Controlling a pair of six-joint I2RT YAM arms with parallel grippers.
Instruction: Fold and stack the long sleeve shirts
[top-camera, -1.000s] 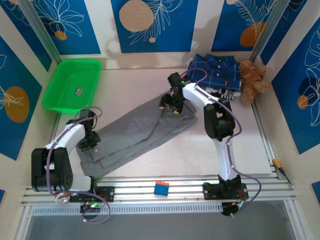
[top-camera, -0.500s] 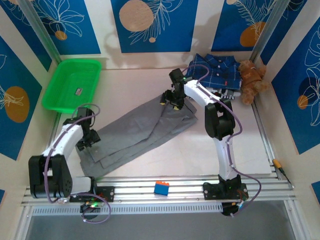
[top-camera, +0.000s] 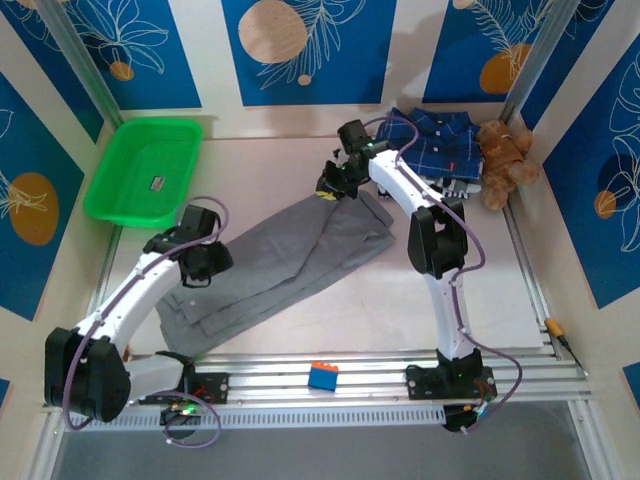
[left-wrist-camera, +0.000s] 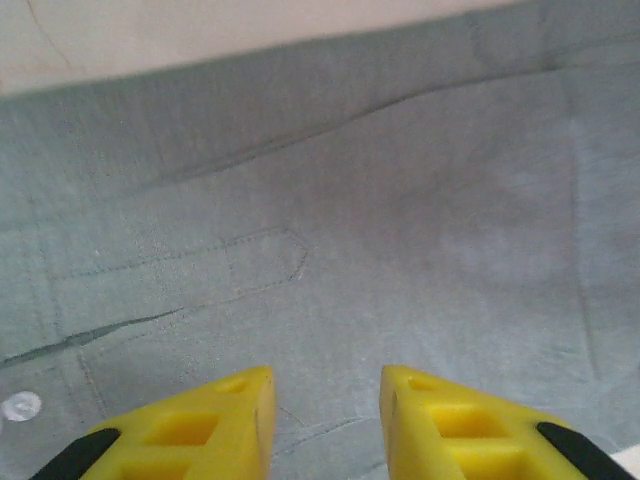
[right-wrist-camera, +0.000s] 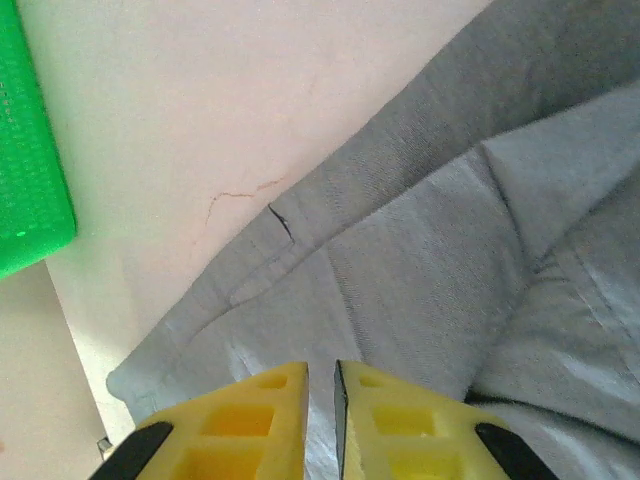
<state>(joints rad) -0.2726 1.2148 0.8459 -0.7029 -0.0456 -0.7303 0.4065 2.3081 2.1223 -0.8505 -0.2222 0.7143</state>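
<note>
Table (top-camera: 270, 165): pale top, arms bolted at 6 o'clock.
Grey shirt (top-camera: 285, 260): flat at centre, long axis running 8 o'clock to 2 o'clock, layers overlapping along the near side.
Green tray (top-camera: 110, 170): 10 o'clock, well apart from the grey shirt.
Plaid shirt (top-camera: 445, 150): folded in the 1 o'clock corner, separate from the grey one.
Teddy bear (top-camera: 500, 160): 2 o'clock, touching the plaid shirt's right edge.
Left gripper (left-wrist-camera: 325, 400): over the grey shirt's 8 o'clock end, jaws narrowly apart, cloth visible through the gap, nothing held.
Right gripper (right-wrist-camera: 321, 385): at the shirt's 1 o'clock edge, jaws nearly together, thin slit only. Can't tell if fabric is pinched.
Blue block (top-camera: 322, 376): on the rail at 6 o'clock.
Button (left-wrist-camera: 20, 406): on the grey shirt, left of the left gripper.
</note>
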